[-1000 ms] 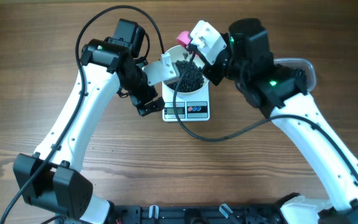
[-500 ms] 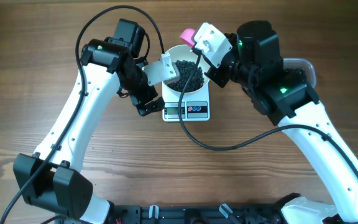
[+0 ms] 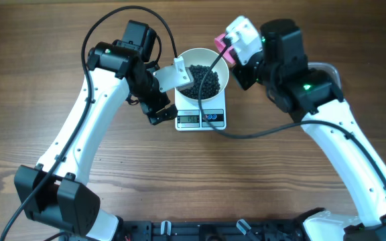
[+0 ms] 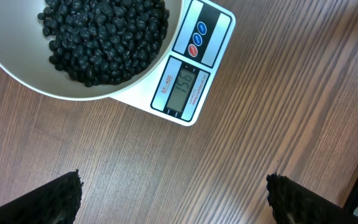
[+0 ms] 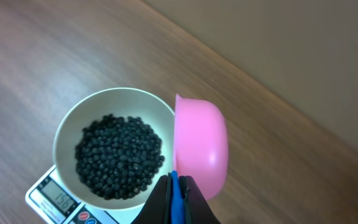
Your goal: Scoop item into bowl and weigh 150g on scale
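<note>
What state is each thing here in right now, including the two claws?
bowl: upright on the scale, holding beans.
beans: heaped in the bowl.
scale: switched on, display showing digits.
pink scoop: tipped on its side beside the bowl's rim, held in the air.
left gripper: open, holding nothing.
right gripper: shut on the pink scoop.

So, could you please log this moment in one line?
bowl: beans, on scale | right gripper: shut on pink scoop | left gripper: open
</note>
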